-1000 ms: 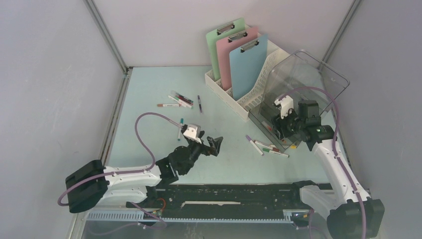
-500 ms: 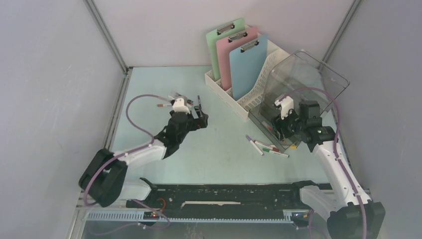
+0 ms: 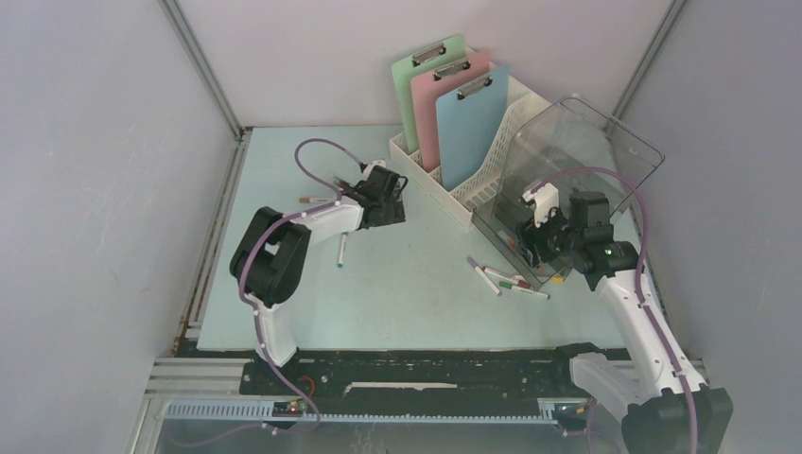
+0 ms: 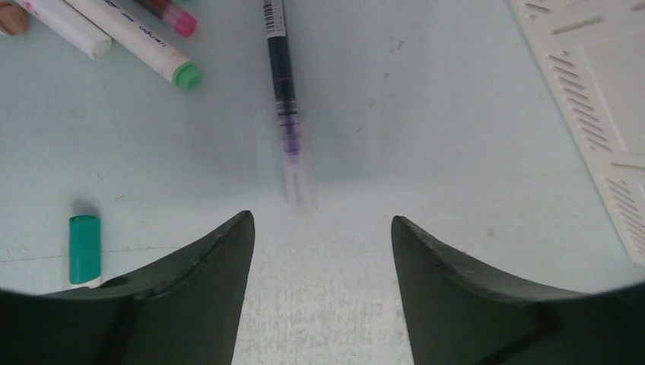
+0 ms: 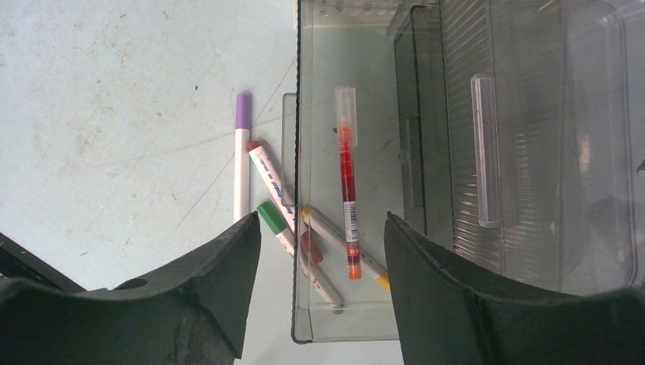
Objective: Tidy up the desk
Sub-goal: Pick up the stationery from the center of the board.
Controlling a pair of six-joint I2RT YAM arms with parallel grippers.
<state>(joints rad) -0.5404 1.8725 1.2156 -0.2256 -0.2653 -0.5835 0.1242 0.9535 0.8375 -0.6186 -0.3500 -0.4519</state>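
Overhead: the desk point(image 3: 416, 303) lies flat beneath both arms; which side is longer, can't tell. Left wrist: left gripper point(image 4: 319, 220) open, empty, a purple pen point(image 4: 289, 114) running lengthwise away from it. Right wrist: right gripper point(image 5: 323, 220) open, empty, over the clear box point(image 5: 319, 91).

The bench point(image 3: 416, 284) was large, flat, pale mint-blue, faintly scuffed, lying level beneath the left claw point(image 4: 321, 220) and right claw point(image 5: 322, 219).

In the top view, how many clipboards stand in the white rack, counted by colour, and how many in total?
Green clipboard: 1
Pink clipboard: 1
Blue clipboard: 1
Total: 3
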